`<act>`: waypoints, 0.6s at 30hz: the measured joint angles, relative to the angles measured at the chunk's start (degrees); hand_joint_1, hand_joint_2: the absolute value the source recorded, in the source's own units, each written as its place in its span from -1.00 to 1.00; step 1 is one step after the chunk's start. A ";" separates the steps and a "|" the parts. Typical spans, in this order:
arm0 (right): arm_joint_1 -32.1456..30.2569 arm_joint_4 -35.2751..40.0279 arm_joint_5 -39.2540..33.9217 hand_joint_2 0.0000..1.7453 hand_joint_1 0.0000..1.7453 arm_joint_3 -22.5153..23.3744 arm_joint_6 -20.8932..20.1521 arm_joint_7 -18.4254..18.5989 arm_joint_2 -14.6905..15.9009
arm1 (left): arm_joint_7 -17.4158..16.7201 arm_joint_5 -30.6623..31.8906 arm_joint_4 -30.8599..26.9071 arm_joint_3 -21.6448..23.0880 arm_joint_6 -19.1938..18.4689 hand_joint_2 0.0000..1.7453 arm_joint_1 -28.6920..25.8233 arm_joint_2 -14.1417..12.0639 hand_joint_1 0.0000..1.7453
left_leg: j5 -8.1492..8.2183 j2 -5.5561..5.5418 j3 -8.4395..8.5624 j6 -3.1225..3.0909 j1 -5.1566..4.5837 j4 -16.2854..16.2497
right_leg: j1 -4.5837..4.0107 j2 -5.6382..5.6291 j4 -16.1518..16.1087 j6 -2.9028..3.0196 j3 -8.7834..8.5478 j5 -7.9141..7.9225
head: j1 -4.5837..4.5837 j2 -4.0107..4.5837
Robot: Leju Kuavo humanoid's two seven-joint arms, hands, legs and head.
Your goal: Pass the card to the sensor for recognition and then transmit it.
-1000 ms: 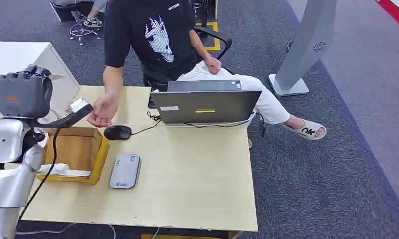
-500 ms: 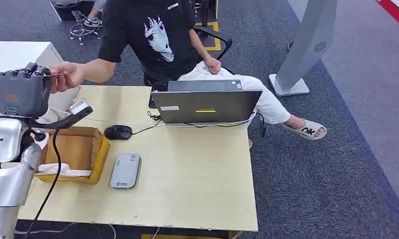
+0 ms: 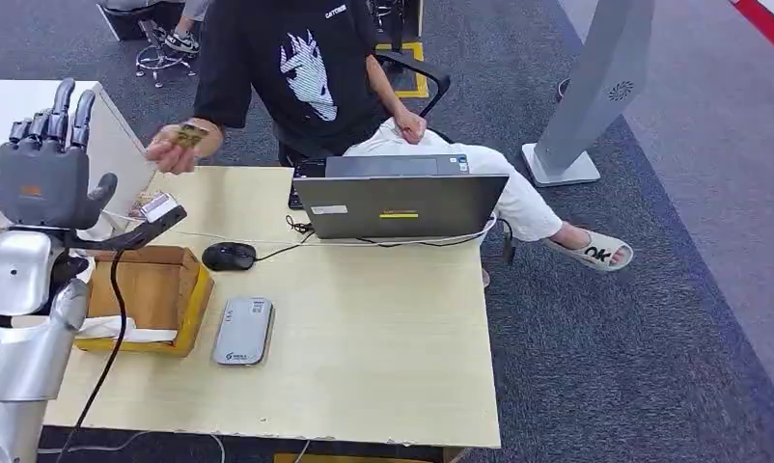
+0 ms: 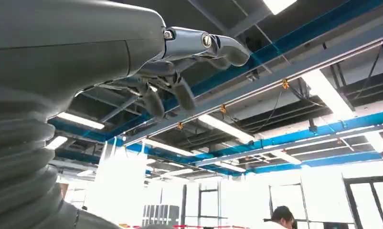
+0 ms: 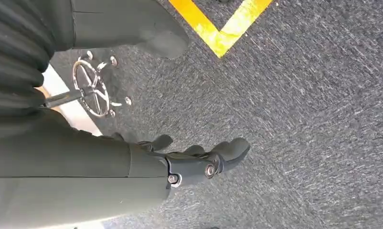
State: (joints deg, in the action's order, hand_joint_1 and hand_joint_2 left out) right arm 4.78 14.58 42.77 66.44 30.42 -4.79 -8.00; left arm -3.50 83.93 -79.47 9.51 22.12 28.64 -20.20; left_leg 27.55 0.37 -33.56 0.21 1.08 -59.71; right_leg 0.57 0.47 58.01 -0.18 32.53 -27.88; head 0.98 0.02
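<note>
The card (image 3: 189,135), small and yellowish, is pinched in a person's hand (image 3: 174,149) above the table's far left corner, apart from my left hand. My left hand (image 3: 47,159) is raised at the left with two fingers straight up and the other two still half bent, holding nothing; the left wrist view shows its fingers (image 4: 180,62) against the ceiling. The grey card sensor (image 3: 242,331) lies flat on the table (image 3: 383,347), near the front left. In the right wrist view my right hand (image 5: 199,160) hangs over grey carpet, fingers loosely apart and empty.
A grey laptop (image 3: 399,204) stands open at the table's far side before the seated person, with a black mouse (image 3: 228,256) and cables to its left. A wooden box (image 3: 147,289) with white paper sits by my left arm. A white kiosk stand (image 3: 595,87) is at the back right.
The person reached to my raised left hand, took the card from it and drew it back toward themselves. My left hand's fingers went from closed to partly open.
</note>
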 joint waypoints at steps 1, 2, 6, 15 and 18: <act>0.01 0.00 0.00 1.00 -1.00 0.07 0.00 0.00 0.00 | -0.17 0.04 0.00 0.00 0.17 1.00 -0.19 0.09 -1.00 | 0.00 0.00 0.00 0.00 0.00 0.00 | 0.00 0.00 0.00 0.00 0.00 0.00 | 0.00 0.00; 0.02 0.00 -0.02 1.00 -1.00 0.15 0.00 0.00 0.00 | -0.44 0.09 0.00 0.00 0.31 1.00 -0.40 0.18 -1.00 | 0.00 0.00 0.00 0.00 0.00 0.00 | 0.00 0.00 0.00 0.00 0.00 0.00 | -0.02 0.00; 0.02 0.00 -0.11 1.00 -1.00 0.29 0.00 0.00 0.00 | -0.57 0.24 0.00 0.00 0.46 1.00 -0.69 0.22 -1.00 | 0.00 0.00 0.00 0.00 0.01 0.00 | 0.00 0.00 0.00 0.00 0.00 0.00 | 0.00 0.00; 0.01 0.00 -0.09 1.00 -1.00 0.33 0.00 0.00 0.00 | -0.57 0.26 0.00 0.00 0.48 1.00 -0.84 0.39 -1.00 | 0.00 0.00 -0.01 0.00 0.01 0.00 | 0.00 0.00 0.00 0.00 0.00 0.00 | 0.00 0.00; 0.02 0.00 -0.09 1.00 -1.00 0.33 0.00 0.00 0.00 | -0.57 0.26 0.00 0.00 0.46 1.00 -0.85 0.53 -1.00 | 0.00 0.00 -0.01 0.00 0.01 0.00 | 0.00 0.00 0.00 0.00 0.00 0.00 | -0.02 0.00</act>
State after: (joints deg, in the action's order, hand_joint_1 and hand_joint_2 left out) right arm 4.80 14.58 42.69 66.77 30.42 -4.79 -8.00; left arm -4.07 84.19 -79.47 9.51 22.58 27.79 -19.67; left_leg 27.55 0.36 -33.57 0.22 1.09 -59.71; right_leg 0.57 0.48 58.01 -0.18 32.53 -27.88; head 0.96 0.02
